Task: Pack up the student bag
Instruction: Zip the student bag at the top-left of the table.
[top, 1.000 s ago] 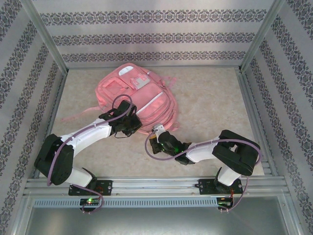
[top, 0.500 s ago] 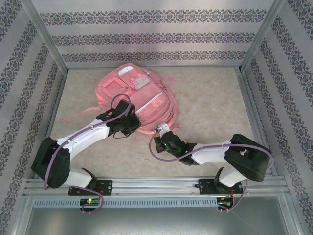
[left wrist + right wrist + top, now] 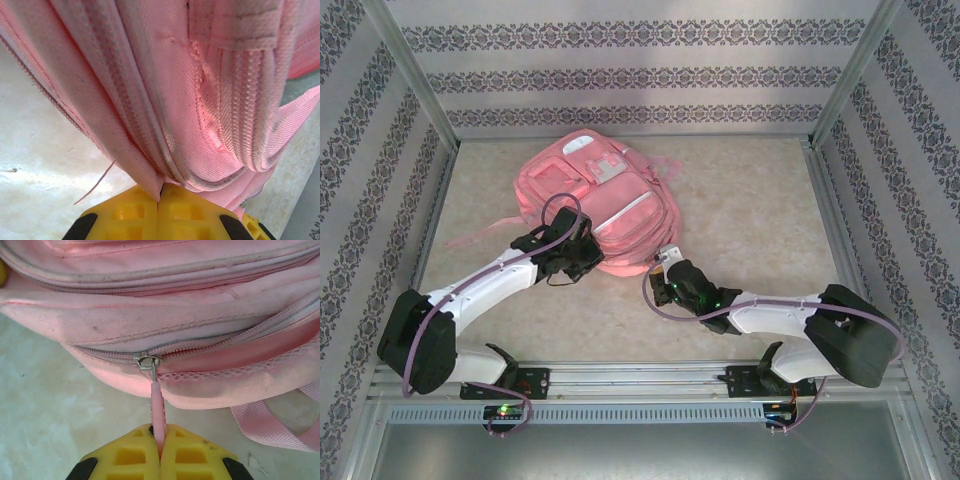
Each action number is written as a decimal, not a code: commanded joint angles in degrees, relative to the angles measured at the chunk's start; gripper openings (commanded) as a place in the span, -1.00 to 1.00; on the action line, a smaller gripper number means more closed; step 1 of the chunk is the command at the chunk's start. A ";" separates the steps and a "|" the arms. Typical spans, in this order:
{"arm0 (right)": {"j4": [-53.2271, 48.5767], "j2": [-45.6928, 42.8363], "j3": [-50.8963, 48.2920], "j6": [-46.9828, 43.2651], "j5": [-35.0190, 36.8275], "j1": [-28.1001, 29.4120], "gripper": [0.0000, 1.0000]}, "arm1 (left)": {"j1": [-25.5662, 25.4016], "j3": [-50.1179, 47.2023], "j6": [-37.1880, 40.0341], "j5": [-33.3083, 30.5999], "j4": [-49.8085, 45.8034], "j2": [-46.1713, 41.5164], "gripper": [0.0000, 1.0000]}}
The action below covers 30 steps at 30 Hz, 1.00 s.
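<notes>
Student bag (image 3: 605, 205) lies on the desk (image 3: 750, 200), left of centre. Left tool (image 3: 160, 190) is pinched on its fabric edge, I'd guess as an anchor, while my right tool (image 3: 159, 437) is clamped on the zipper pull (image 3: 158, 405) to run the zip.

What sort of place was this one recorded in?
Probably a purpose-built robot test cell, not a home: aluminium frame posts box in a stone-look table, with patterned wallpaper panels as walls.

Pink student bag (image 3: 605, 205) lies flat, main zip partly open
</notes>
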 commanded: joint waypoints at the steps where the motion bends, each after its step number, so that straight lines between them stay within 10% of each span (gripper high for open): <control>1: -7.54 -1.60 0.08 -0.68 1.87 -2.16 -1.00 | 1.97 -0.68 2.77 -5.29 -5.26 -2.87 -1.00; 22: -17.25 0.02 6.22 -1.22 -2.75 -9.27 -1.00 | 13.18 -5.25 13.30 -6.44 -19.77 -16.70 -1.00; 30: -10.96 5.04 7.39 -1.87 -18.21 -5.92 -1.00 | 21.42 1.70 16.75 -13.27 -30.45 -12.29 -0.84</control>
